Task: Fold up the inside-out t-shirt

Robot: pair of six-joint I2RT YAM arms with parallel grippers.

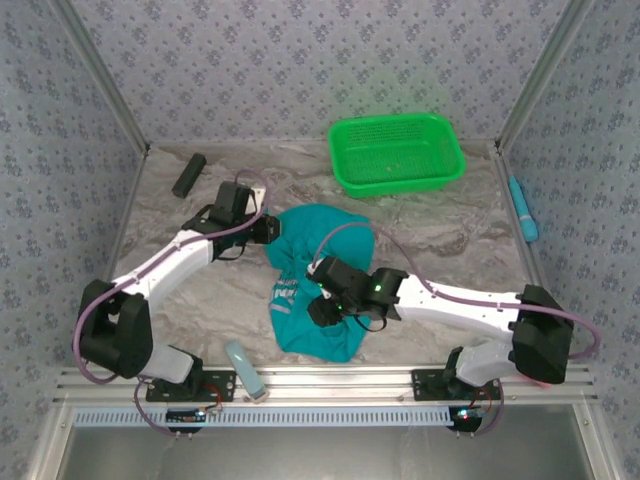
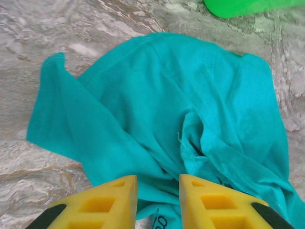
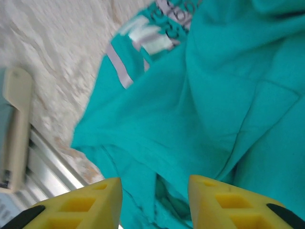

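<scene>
Left gripper (image 2: 158, 199) and right gripper (image 3: 155, 200): jaws partly open over crumpled t-shirt (image 2: 162, 90), gripping nothing; no neat fold visible, judged early, folding mostly left

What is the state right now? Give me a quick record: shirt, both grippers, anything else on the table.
t-shirt: teal, crumpled in a heap mid-table, not yet folded, print partly showing
left gripper: jaws apart just above the shirt's far-left side, no grip evident
right gripper: jaws apart over the shirt's near edge, no grip evident
green basket: far side of the table, apart from the shirt
dark block: far left, apart from the shirt
</scene>
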